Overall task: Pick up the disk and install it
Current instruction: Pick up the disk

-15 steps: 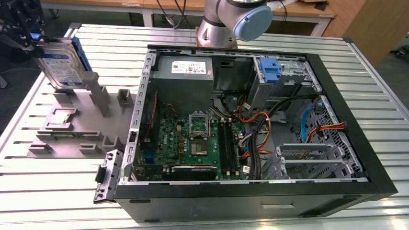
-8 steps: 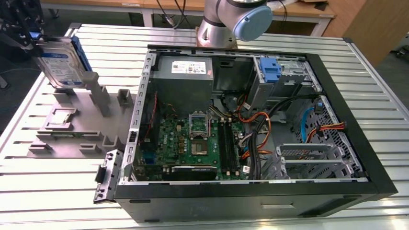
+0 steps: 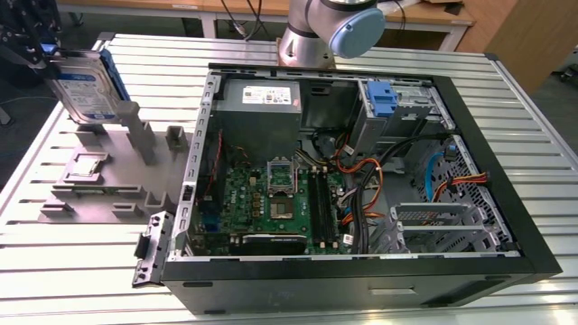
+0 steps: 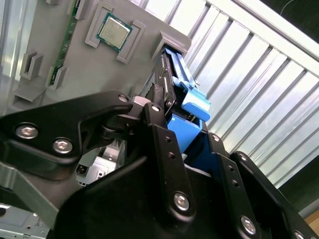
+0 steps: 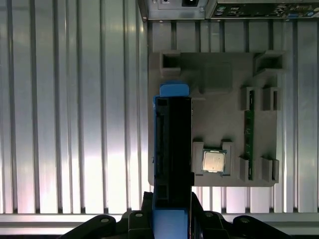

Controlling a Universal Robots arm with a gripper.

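Observation:
The disk is a silver-grey hard drive with a white-and-blue label and a blue bracket. It stands upright on its edge over the far end of the grey fixture, at the exterior view's left. My gripper is shut on its upper edge. In both wrist views the disk shows edge-on between my black fingers, with its blue bracket sticking out beyond my gripper. Whether its lower edge still touches the fixture cannot be told.
The open computer case lies to the exterior view's right of the fixture, with motherboard, grey power-supply box, cables and a blue caddy in its drive bay. A processor chip and a memory stick sit in the fixture. The arm's base stands behind the case.

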